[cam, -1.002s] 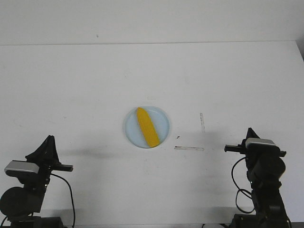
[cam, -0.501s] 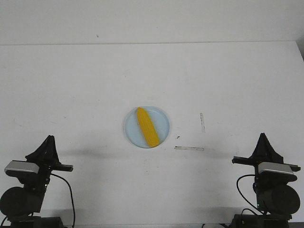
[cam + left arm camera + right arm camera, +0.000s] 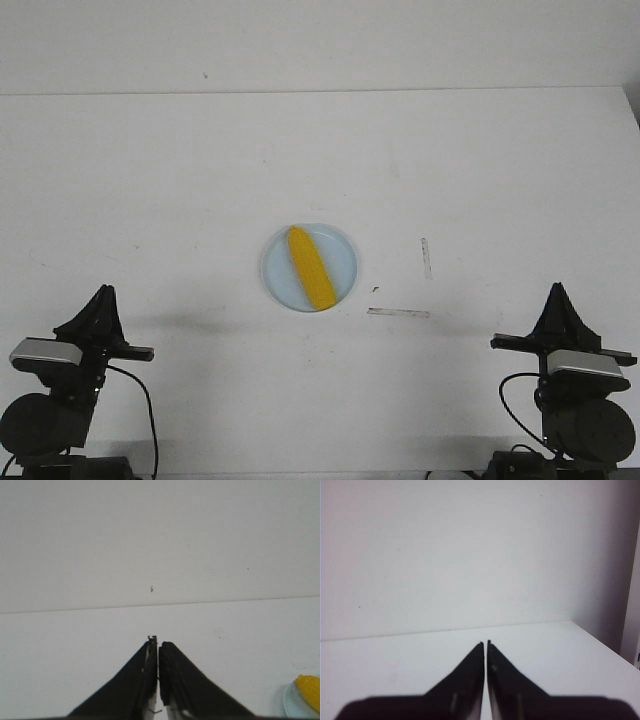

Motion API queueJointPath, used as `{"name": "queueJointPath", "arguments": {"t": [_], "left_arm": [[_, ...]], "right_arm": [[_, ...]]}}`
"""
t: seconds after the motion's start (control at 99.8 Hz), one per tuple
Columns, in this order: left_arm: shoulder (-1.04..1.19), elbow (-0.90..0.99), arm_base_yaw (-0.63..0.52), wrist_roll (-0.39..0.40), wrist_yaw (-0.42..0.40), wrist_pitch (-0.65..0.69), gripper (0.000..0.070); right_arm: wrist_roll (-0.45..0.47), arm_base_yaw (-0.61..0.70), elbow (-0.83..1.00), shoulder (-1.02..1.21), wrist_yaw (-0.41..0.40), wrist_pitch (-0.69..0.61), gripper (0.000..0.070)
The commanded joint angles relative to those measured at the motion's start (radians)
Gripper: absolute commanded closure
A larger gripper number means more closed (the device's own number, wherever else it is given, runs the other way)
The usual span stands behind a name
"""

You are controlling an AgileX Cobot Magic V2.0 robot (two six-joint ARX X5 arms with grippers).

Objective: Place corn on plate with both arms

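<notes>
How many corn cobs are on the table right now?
1. The corn lies on the plate at the table's centre, between the two arms; its edge also shows in the left wrist view. Nothing in view could hide another.

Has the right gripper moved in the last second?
Yes. The right gripper has drawn back toward the robot and outward, farther from the tape mark.

I see a bare white worktop with two thin tape strips forming a broken corner, a tiny dark speck beside them, and a white wall behind.
</notes>
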Motion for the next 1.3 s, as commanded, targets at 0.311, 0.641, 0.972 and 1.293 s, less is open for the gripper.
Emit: {"name": "queueJointPath", "arguments": {"t": [0.311, 0.641, 0.972, 1.293], "left_arm": [[-0.002, 0.009, 0.003, -0.009, -0.009, 0.014, 0.0699], [-0.030, -0.009, -0.002, -0.023, -0.081, -0.008, 0.0699], [-0.179, -0.180, -0.013, -0.054, -0.118, -0.006, 0.0699], [-0.232, -0.381, -0.015, -0.054, -0.119, 0.150, 0.0699]], "right_arm": [[0.013, 0.001, -0.001, -0.002, 0.000, 0.008, 0.0689], [0.013, 0.001, -0.001, -0.002, 0.000, 0.008, 0.0689], [0.013, 0.001, -0.001, -0.002, 0.000, 0.008, 0.0690], [0.013, 0.001, -0.001, -0.002, 0.000, 0.008, 0.0689]]}}
